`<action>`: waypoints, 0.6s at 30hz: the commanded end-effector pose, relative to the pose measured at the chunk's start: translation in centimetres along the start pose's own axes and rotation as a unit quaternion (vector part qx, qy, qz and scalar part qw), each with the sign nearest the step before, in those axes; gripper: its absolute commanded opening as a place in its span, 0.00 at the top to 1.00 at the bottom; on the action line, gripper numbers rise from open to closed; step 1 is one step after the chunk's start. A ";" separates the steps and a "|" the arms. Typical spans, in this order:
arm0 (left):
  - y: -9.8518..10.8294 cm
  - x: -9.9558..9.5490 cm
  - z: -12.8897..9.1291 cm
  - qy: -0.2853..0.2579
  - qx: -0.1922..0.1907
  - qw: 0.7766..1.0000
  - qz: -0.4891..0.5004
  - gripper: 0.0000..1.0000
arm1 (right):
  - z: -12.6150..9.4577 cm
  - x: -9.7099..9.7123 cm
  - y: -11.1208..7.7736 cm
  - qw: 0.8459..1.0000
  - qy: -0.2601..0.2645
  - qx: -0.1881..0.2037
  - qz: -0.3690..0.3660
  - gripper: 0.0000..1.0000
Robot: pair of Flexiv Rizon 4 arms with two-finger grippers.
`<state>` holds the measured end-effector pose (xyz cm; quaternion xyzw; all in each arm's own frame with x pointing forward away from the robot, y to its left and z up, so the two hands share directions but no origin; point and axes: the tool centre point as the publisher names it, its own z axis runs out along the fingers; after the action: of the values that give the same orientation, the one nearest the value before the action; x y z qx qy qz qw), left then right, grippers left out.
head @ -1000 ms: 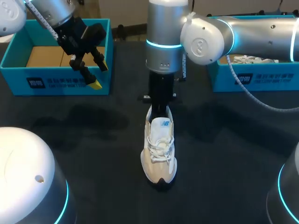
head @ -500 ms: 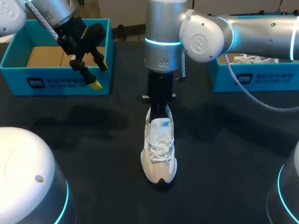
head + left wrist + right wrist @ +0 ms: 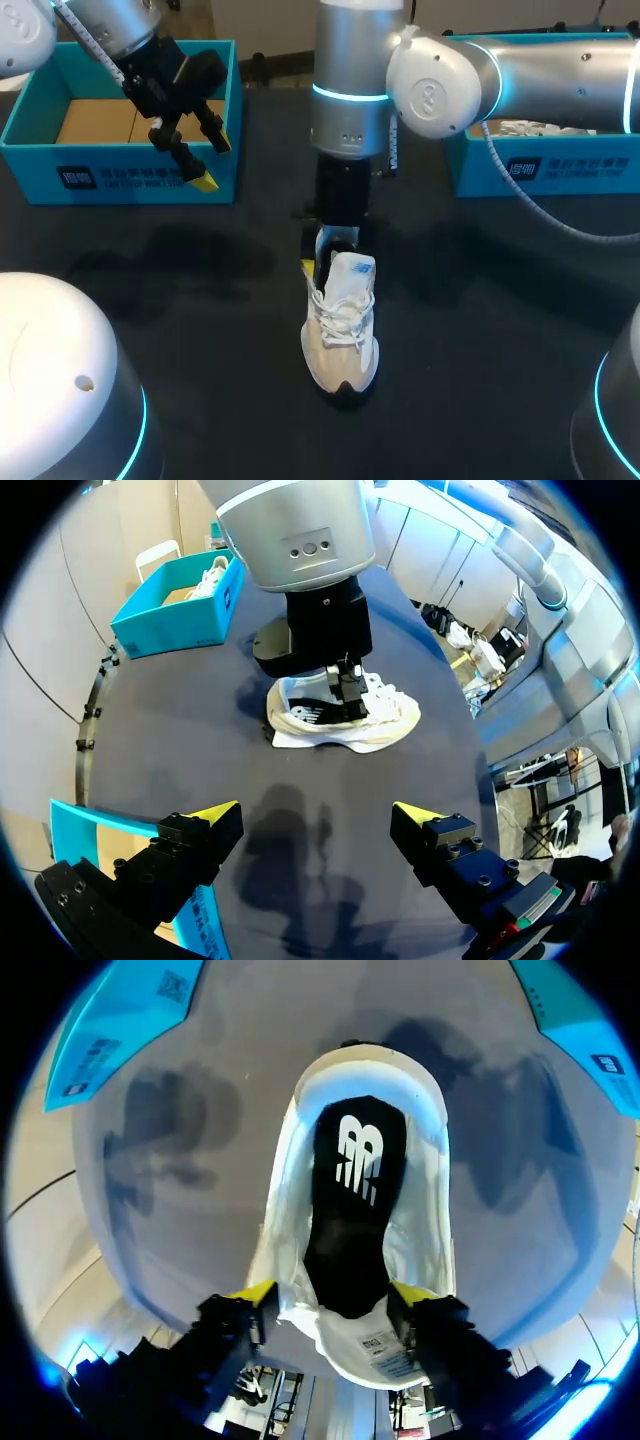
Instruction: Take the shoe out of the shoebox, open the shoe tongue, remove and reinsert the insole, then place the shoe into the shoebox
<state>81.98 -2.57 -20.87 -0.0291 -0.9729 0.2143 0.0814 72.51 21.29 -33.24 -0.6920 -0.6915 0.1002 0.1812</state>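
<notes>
Yellow fingertips (image 3: 255, 1293) of the right gripper (image 3: 333, 1300) are spread wide, unclenched, one on either side of the raised tongue (image 3: 352, 270), and I see nothing pinched. The tongue's up, and the black insole (image 3: 355, 1200) lies exposed, seated in the white shoe (image 3: 342, 340). The shoe stands on the black table (image 3: 200, 320), toe toward the robot, outside both boxes. So the tongue-opening step looks in hand and nearly finished. Next, I'd say, a fingertip must dip into the throat and nip the insole's edge, and that light shoe may want steadying. Further out, the left gripper (image 3: 315, 815) hangs released and empty above the front wall of the left shoebox (image 3: 120, 180). The count: two shoes, one insole, two grippers, two blue shoeboxes. The right shoebox (image 3: 560, 170) holds the other white shoe.
</notes>
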 end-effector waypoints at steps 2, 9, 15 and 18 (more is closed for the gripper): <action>0.1 0.1 -0.1 -0.001 -0.001 1.000 0.000 0.00 | 0.5 -0.1 0.0 1.000 0.007 0.003 -0.003 0.00; 0.1 0.1 -0.1 -0.001 -0.001 1.000 0.000 0.00 | 0.3 0.0 -0.1 1.000 0.004 0.004 -0.006 0.00; 0.1 0.1 -0.1 -0.001 -0.001 1.000 0.000 0.00 | -0.5 0.1 -0.5 1.000 -0.006 -0.007 -0.002 0.00; 0.1 0.1 -0.1 -0.001 -0.001 1.000 0.000 0.00 | -1.1 0.2 -0.7 1.000 -0.011 -0.015 -0.001 0.00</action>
<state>81.98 -2.57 -20.87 -0.0291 -0.9729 0.2143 0.0815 72.53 21.32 -32.74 -0.6910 -0.6949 0.0992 0.1726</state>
